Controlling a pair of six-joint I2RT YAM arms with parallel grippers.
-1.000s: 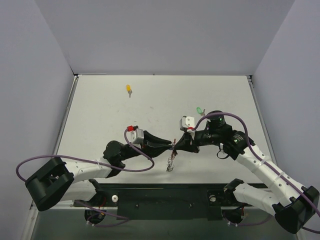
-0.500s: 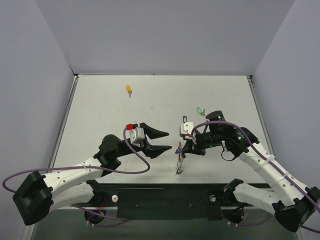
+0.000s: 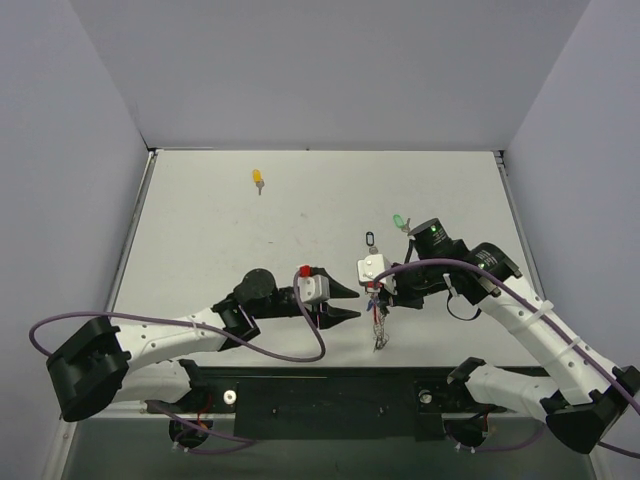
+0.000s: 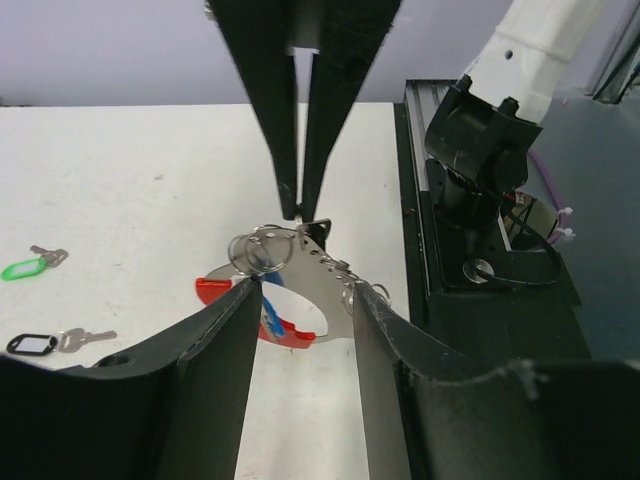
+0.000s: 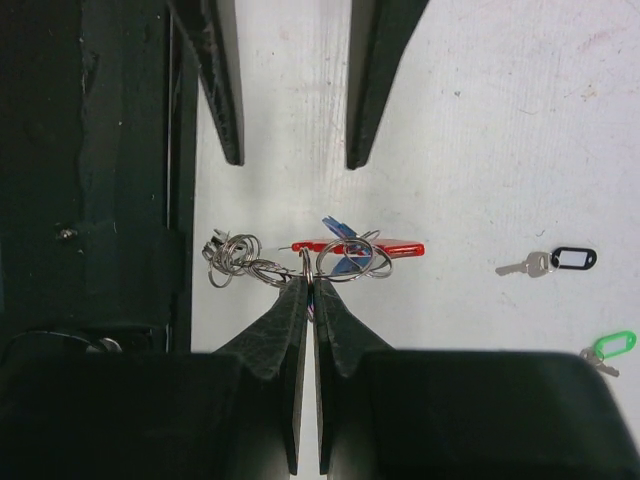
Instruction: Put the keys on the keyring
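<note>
My right gripper (image 3: 380, 296) (image 5: 308, 282) is shut on a silver ring of the red keyring (image 5: 400, 246) and holds it above the table. A blue key (image 5: 338, 231) and a chain of silver rings (image 5: 235, 260) hang from it. My left gripper (image 3: 356, 303) (image 4: 305, 300) is open and empty, just left of the keyring (image 4: 212, 291), its tips just short of the hanging rings without touching them. A yellow key (image 3: 258, 179) lies far back. A green key (image 3: 399, 220) and a black-tagged key (image 3: 370, 239) lie behind the right gripper.
The black base rail (image 3: 330, 395) runs along the near table edge, close below the grippers. Grey walls close in the table at the back and sides. The green key (image 4: 25, 267) and black-tagged key (image 4: 35, 343) also show in the left wrist view.
My left gripper let go of the keyring and opened, then moved right and nearer the front. My right gripper carried the keyring slightly right and nearer the front.
</note>
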